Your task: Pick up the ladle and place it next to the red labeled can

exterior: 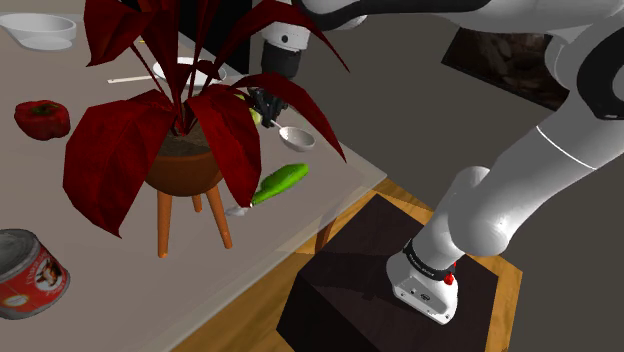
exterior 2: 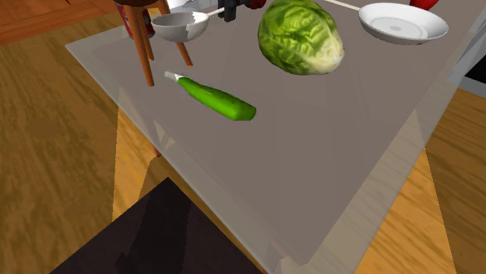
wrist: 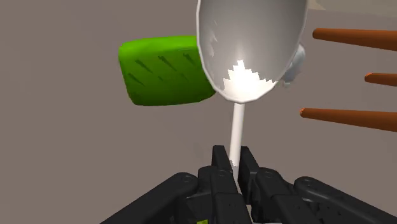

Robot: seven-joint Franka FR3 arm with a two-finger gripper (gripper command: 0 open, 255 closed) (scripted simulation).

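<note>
End effector [wrist: 234,160] closed on the thin white handle of the ladle [wrist: 249,48], gripping near the handle's end. The ladle's long axis runs straight out from the fingers, with the bowl at the far end and its hollow facing the wrist camera. The bowl lies near the counter [exterior 2: 335,163] edge that faces the stand, just beside the plant stand legs [exterior 2: 144,47] and near the long green object [exterior 2: 218,101]. Red labelled can [exterior: 25,272] is well apart, beyond the potted plant [exterior: 185,150].

White arm [exterior: 520,190], black end effector [wrist: 234,160]

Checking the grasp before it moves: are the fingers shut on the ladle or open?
Shut: in the wrist view both black fingers clasp the ladle by its thin white handle.
</note>
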